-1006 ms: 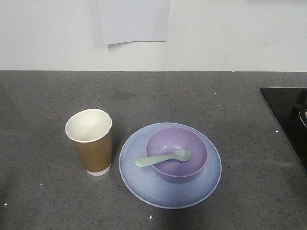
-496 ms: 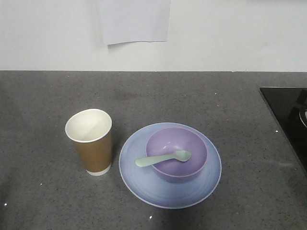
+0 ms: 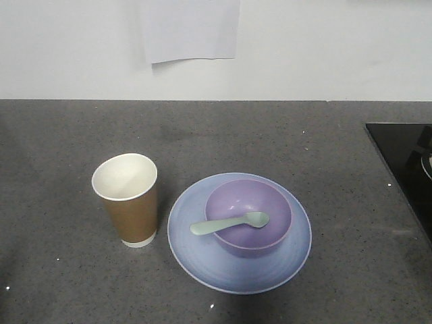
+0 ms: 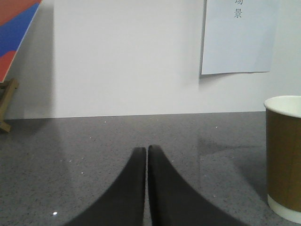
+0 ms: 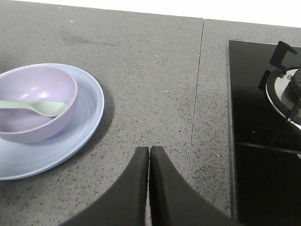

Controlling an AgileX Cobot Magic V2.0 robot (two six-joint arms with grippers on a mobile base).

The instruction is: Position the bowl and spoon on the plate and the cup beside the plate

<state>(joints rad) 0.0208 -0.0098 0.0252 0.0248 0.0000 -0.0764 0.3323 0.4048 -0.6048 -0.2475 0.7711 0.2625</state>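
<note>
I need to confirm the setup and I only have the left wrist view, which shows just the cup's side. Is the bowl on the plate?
Observer: Yes, the purple bowl sits on the blue plate.
Operator: And the spoon?
Observer: The spoon has its scoop inside the bowl, with its handle over the rim on the side toward the cup.
Operator: Is the cup touching the plate?
Observer: No, it stands upright beside the plate with a narrow gap of counter between them.
Operator: What about the right gripper?
Observer: The right gripper is shut and empty, over bare counter between the plate and a black cooktop.
</note>
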